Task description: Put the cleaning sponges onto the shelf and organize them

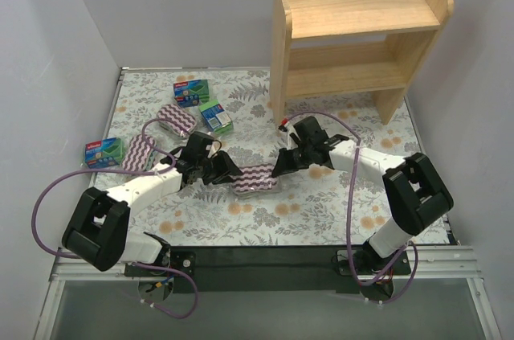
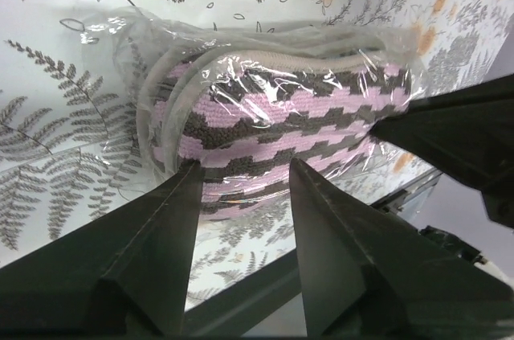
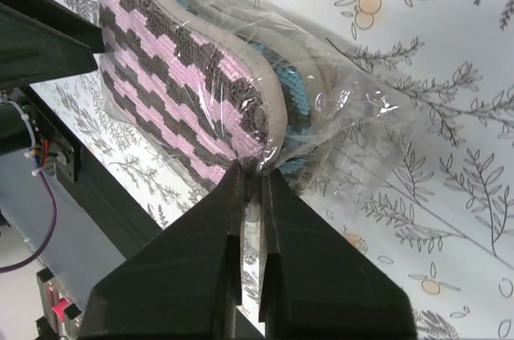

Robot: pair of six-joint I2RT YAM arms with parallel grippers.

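- The shelf (image 1: 361, 10) stands far right with both tiers bare, so this looks like sponge 1 of 6.
- The striped pad (image 1: 255, 178), in clear wrap, lies mid-table between the arms.
- The right gripper (image 3: 253, 175) is pinching the wrap's edge, and the left gripper (image 2: 244, 165) has its jaws apart at the pad. Next up is probably a lift toward a tier.
- The green packs (image 1: 191, 92) have labels too small to read.

Nubby cloth sponge (image 2: 281, 119), glossy plastic wrap (image 2: 148, 47)
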